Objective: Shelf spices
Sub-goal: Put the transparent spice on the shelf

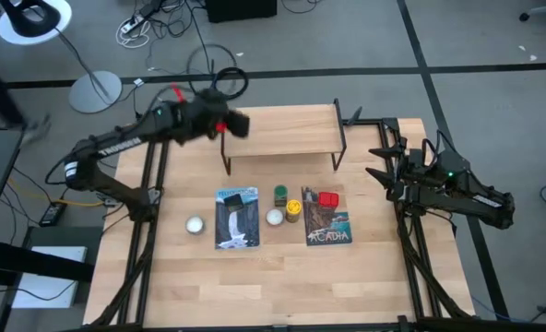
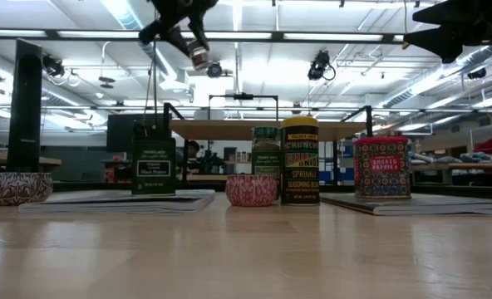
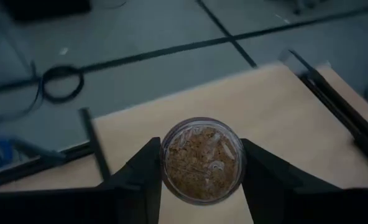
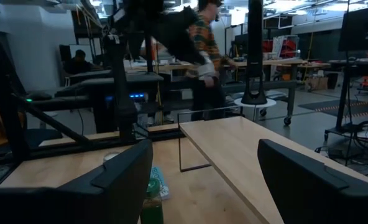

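The left gripper is clamped on the tiny brown jar, one dark finger pressed to each side of the glass, brown granules showing through its round end. In the high view this gripper hangs above the left end of the shelf, and in the low view the jar is high in the air, clear of the shelf's wooden top board.

The right gripper waits above the table's right side with its fingers spread wide and nothing between them.

On the table in front of the shelf, the dark square tin stands on the left picture book; its white label is too small to read. The green jar and the yellow-capped jar, marked "SPRINKLE SEASONING", stand side by side between the books. The red boxy tin, reading "SMOKED PAPRIKA", sits on the right book, whose cover says "ACADIA". Two short round tins with white tops stand near the left book.
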